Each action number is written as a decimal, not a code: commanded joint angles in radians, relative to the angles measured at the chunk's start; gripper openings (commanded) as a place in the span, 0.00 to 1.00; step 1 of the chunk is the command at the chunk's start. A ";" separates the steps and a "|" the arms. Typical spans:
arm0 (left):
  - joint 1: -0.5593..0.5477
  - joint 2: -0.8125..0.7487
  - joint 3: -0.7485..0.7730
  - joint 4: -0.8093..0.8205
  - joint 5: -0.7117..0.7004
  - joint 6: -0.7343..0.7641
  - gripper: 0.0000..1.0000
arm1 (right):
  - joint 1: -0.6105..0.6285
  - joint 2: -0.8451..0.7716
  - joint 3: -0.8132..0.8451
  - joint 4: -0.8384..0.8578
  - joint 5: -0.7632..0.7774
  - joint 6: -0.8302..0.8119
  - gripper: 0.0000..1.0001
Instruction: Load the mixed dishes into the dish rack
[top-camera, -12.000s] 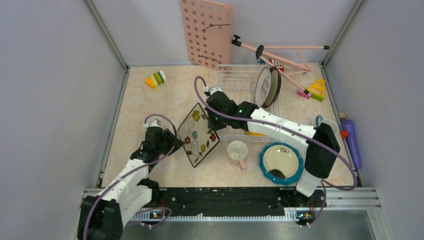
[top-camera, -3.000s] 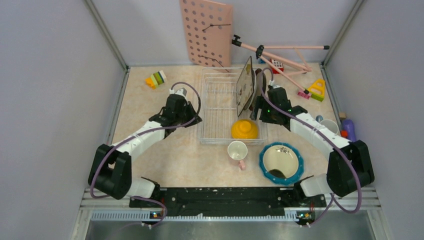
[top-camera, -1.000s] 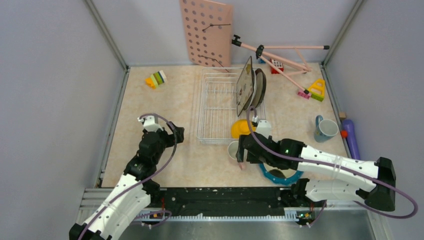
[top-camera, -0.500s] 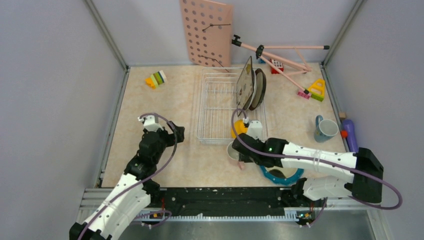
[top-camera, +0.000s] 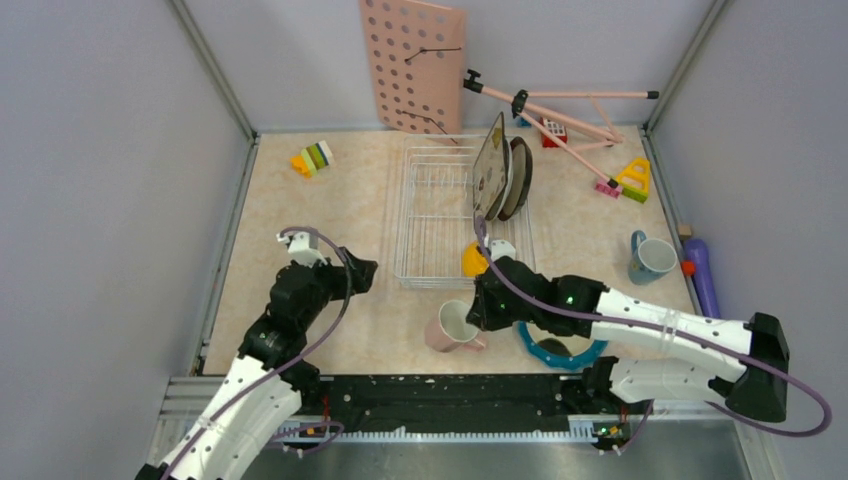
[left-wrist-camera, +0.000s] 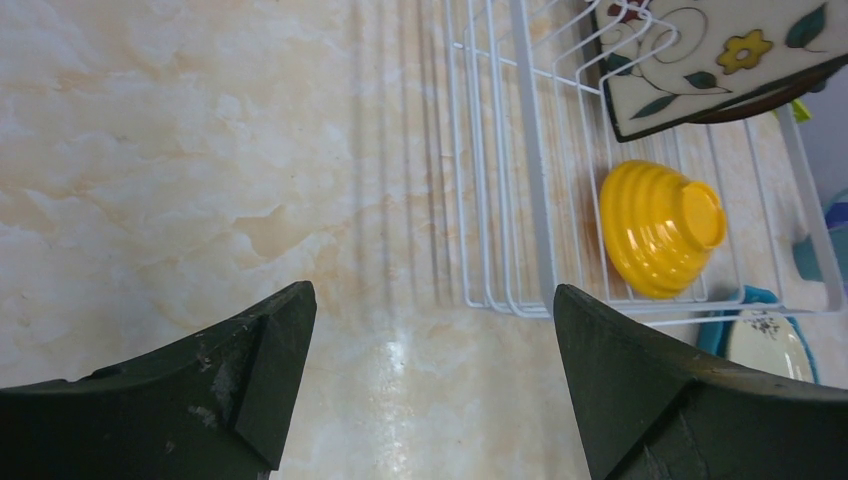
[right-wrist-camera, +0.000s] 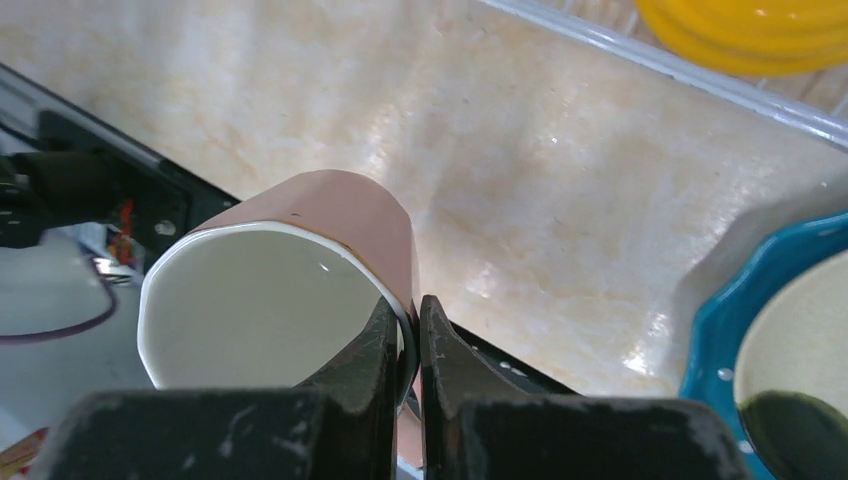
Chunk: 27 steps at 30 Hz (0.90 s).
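Observation:
My right gripper (top-camera: 478, 318) (right-wrist-camera: 408, 305) is shut on the rim of the pink cup (top-camera: 450, 326) (right-wrist-camera: 300, 260), one finger inside and one outside; the cup hangs tilted near the table's front edge. The white dish rack (top-camera: 428, 200) (left-wrist-camera: 530, 200) holds the square floral plate (top-camera: 489, 172) (left-wrist-camera: 700, 60) and the brown-rimmed plate (top-camera: 518, 178) upright, and the yellow bowl (top-camera: 471, 259) (left-wrist-camera: 660, 228) (right-wrist-camera: 760, 25) upside down. The teal dish (top-camera: 546, 351) (right-wrist-camera: 770, 330) lies under my right arm. The small blue cup (top-camera: 650, 256) stands right. My left gripper (top-camera: 362, 272) (left-wrist-camera: 430, 300) is open, empty, left of the rack.
A pink pegboard (top-camera: 412, 65) leans on the back wall beside a pink folding stand (top-camera: 560, 110). Toy blocks lie at the back left (top-camera: 312, 158) and back right (top-camera: 633, 180). A purple object (top-camera: 700, 280) lies along the right wall.
My right gripper has shut on the pink cup's rim and swung the cup's base to the left, off its upright stand. The left gripper has edged slightly right.

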 joint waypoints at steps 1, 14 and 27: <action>0.000 -0.069 0.108 -0.052 0.092 -0.022 0.95 | -0.103 -0.071 0.058 0.218 -0.151 0.002 0.00; 0.028 0.000 0.188 0.107 0.333 -0.078 0.97 | -0.307 -0.074 0.159 0.251 -0.313 -0.030 0.00; 0.156 0.229 0.253 0.362 0.592 -0.099 0.98 | -0.579 -0.046 0.243 0.252 -0.482 -0.057 0.00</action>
